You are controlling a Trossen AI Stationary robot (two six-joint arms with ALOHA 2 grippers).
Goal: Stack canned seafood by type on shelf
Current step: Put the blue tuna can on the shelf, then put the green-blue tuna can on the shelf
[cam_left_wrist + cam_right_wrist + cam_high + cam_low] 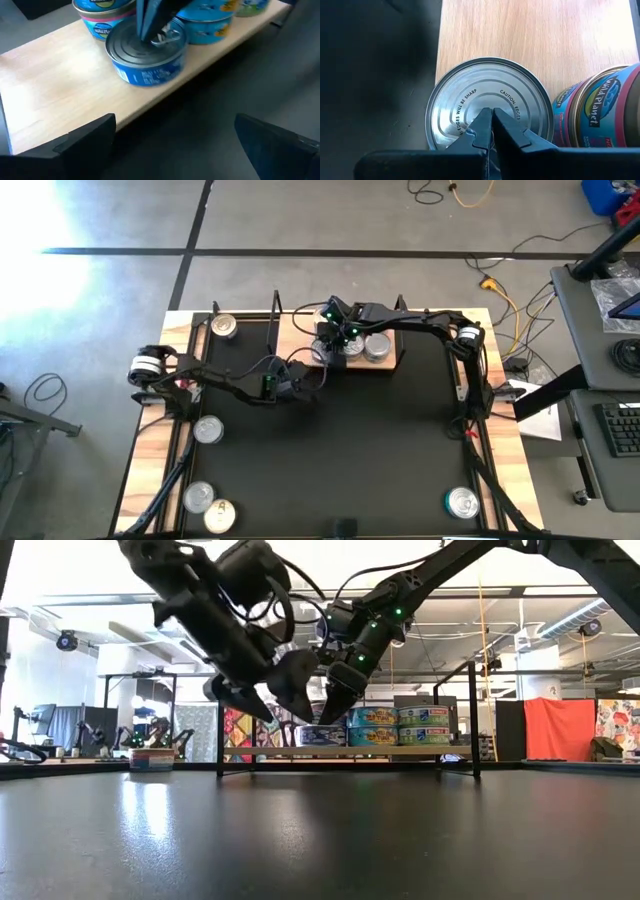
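Overhead, the right gripper (335, 340) hangs over the shelf (388, 364), fingers pinched together above the tins (377, 347) clustered there; the left gripper (300, 377) waits just beside the shelf's front edge, jaws wide and empty. Loose tins (207, 430) lie well apart from both.

From table height, both grippers crowd the shelf's end, stacked tins (400, 726) beyond them.

Past the left wrist, a blue tin (146, 59) sits ahead on the shelf, the right fingertips (150, 22) touching its lid.

At the right wrist, the closed tips rest on the silver lid (490, 112), a labelled tin (600, 115) just beside. Seemingly a placed tin is being nudged; next, it likely wants seating against its like.
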